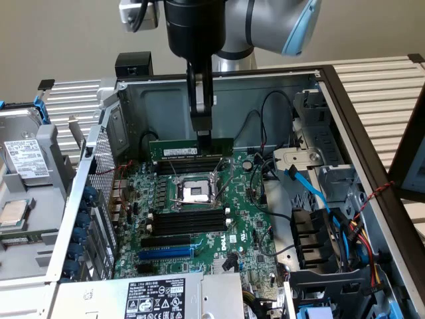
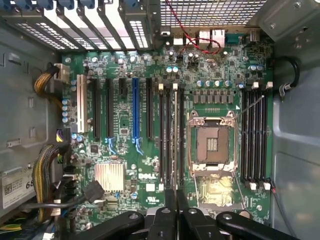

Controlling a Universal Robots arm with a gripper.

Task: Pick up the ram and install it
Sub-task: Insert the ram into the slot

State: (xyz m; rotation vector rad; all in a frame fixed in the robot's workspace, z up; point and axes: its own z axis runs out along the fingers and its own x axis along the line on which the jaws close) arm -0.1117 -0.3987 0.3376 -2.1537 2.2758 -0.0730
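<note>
The ram (image 1: pixel 178 150) is pinched in my gripper (image 1: pixel 204 138), with the fingers clamped on its top edge, a bit toward the exterior view's right of the middle. The stick is level, long side across, with its white label strip facing that camera. The print is too small to read, and the patch under my fingers is covered. It is at the far bank of black slots (image 1: pixel 189 165), behind the CPU socket (image 1: pixel 197 193). Its lower edge meets the slot tops in the picture, so I can't tell whether it is touching, seated or just above.

In the wrist view my gripper (image 2: pixel 176 202) points down at a slot bank (image 2: pixel 171 135) beside the socket (image 2: pixel 212 145). A thin pale line runs out from between the fingers, possibly the stick edge-on, but it is hard to separate from the slots under it. The gripper body is cut off at the frame edge.

Farther out, a second slot bank (image 1: pixel 186 220) lies on the near side of the socket, then the blue expansion slot (image 1: pixel 166 252), all on the green motherboard (image 1: pixel 249 219). My arm (image 1: pixel 199 26) is cut off at the exterior view's top. On the exterior view's right, a blue cable (image 1: pixel 307 189) and black wiring hide part of the drive bay. A hard drive (image 1: pixel 26 166) sits outside the case on the exterior view's left. The power supply label (image 1: pixel 156 299) is clipped by the lower edge.
</note>
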